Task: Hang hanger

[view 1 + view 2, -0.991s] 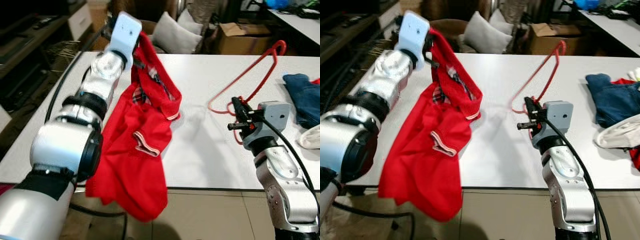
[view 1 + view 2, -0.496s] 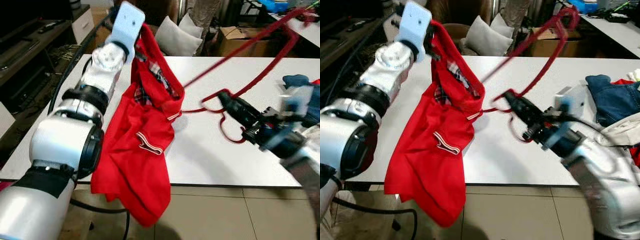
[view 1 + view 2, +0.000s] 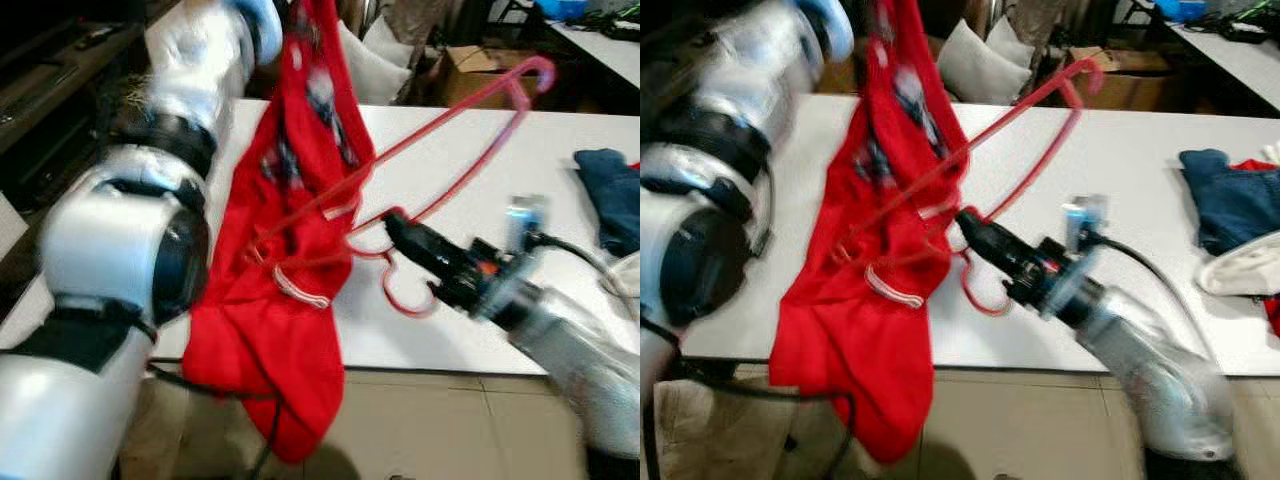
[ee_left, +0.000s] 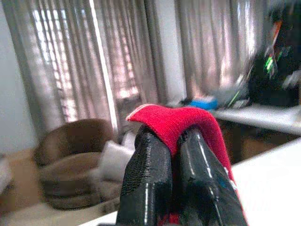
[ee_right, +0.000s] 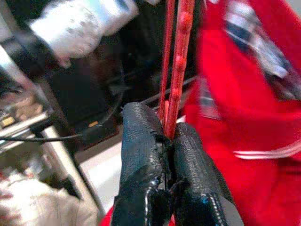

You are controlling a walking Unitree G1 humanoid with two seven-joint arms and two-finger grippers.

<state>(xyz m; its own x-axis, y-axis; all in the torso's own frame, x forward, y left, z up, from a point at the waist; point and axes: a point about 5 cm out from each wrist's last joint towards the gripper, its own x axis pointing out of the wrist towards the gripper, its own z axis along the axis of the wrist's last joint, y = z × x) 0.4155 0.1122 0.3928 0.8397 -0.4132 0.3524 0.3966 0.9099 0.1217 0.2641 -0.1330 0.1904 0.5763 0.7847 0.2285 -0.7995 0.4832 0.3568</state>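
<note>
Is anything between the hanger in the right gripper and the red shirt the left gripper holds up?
Nothing visible. The right gripper grips the red hanger, whose far end already reaches the red shirt hanging from the left gripper.

Left arm raised high and forward, its silver forearm angled up. Left hand [image 4: 171, 155]: both black fingers pressed together, pinching a fold of the red shirt [image 3: 300, 250]. Right arm extended forward and inward across the body at low height. Right hand [image 5: 164, 141]: fingers clamped together on the thin red wire of the hanger [image 3: 440, 120], fingertips directed toward the left arm.
</note>
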